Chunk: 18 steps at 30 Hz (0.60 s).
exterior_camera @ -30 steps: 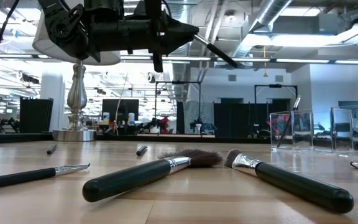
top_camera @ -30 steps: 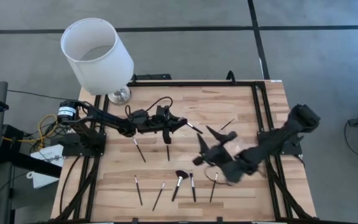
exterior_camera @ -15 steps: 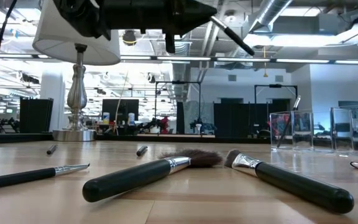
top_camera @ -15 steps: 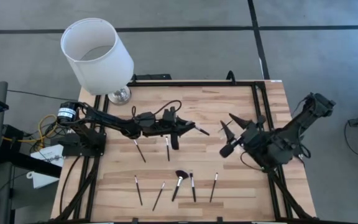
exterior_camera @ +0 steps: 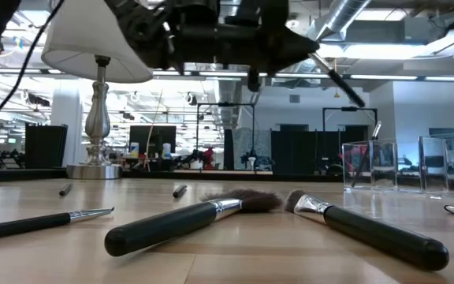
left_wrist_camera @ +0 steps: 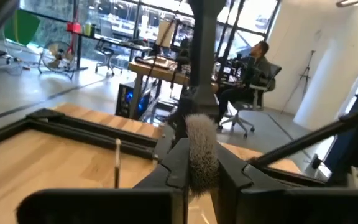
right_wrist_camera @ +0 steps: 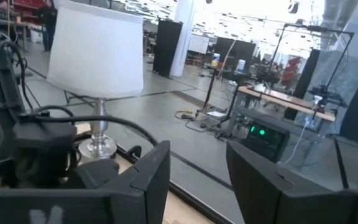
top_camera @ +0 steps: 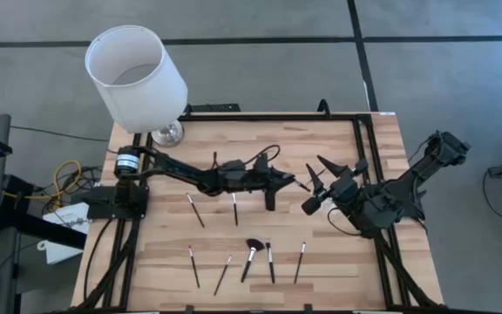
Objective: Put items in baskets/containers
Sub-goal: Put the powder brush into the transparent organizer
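Observation:
My left gripper (top_camera: 290,180) reaches from the table's left toward the middle, high above the wood, and is shut on a makeup brush (exterior_camera: 341,79). My right gripper (top_camera: 314,187) faces it from the right, open, with nothing between its fingers (right_wrist_camera: 157,171). Several more slim black brushes lie flat on the table: two (top_camera: 196,210) (top_camera: 234,208) at the middle and a row near the front edge, one of them with a wide fluffy head (top_camera: 253,253). A clear container (exterior_camera: 369,164) stands on the table at the right, with one brush (exterior_camera: 366,154) leaning in it. My left gripper pinches the brush between its two fingers (left_wrist_camera: 176,165). The fluffy grey head (left_wrist_camera: 201,149) is held between the fingertips, and the handle sticks out past them. The fingers come level from the table's left and lie along the brush. The brush is lifted clear, its free end (exterior_camera: 355,95) slanting down.
A lamp with a big white shade (top_camera: 136,77) stands on its silver foot (top_camera: 167,133) at the table's far left corner. Black frame rails (top_camera: 360,148) run along the table's edges. More clear walls (exterior_camera: 448,162) show at the far right.
My left gripper has carried its brush toward the table's right edge, closer to my right gripper, and stayed level and high. My right gripper has risen from over the middle of the table and drawn back toward the far right.

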Tool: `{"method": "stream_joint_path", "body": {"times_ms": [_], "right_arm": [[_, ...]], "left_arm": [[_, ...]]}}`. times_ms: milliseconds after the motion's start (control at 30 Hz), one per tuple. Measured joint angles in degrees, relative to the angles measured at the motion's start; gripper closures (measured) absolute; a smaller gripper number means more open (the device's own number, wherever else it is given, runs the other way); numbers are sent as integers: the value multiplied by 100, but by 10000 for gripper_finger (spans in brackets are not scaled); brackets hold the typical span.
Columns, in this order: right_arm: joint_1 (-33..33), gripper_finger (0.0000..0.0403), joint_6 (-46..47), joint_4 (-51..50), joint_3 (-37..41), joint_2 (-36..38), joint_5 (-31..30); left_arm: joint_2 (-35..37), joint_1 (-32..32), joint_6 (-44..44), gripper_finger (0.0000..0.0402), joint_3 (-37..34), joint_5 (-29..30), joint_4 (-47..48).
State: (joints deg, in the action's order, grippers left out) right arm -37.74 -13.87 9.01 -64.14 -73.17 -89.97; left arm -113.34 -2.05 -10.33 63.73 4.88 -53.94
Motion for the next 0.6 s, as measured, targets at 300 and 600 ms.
{"method": "stream_joint_path", "body": {"times_ms": [300,600], "right_arm": [[39,255,-154,-3,0,50,0],[37,253,-155,-4,0,46,0]], "left_arm": [[-706,21,437,368,797,-367,23],[-1378,187,455,371,1364,-360,13]]}}
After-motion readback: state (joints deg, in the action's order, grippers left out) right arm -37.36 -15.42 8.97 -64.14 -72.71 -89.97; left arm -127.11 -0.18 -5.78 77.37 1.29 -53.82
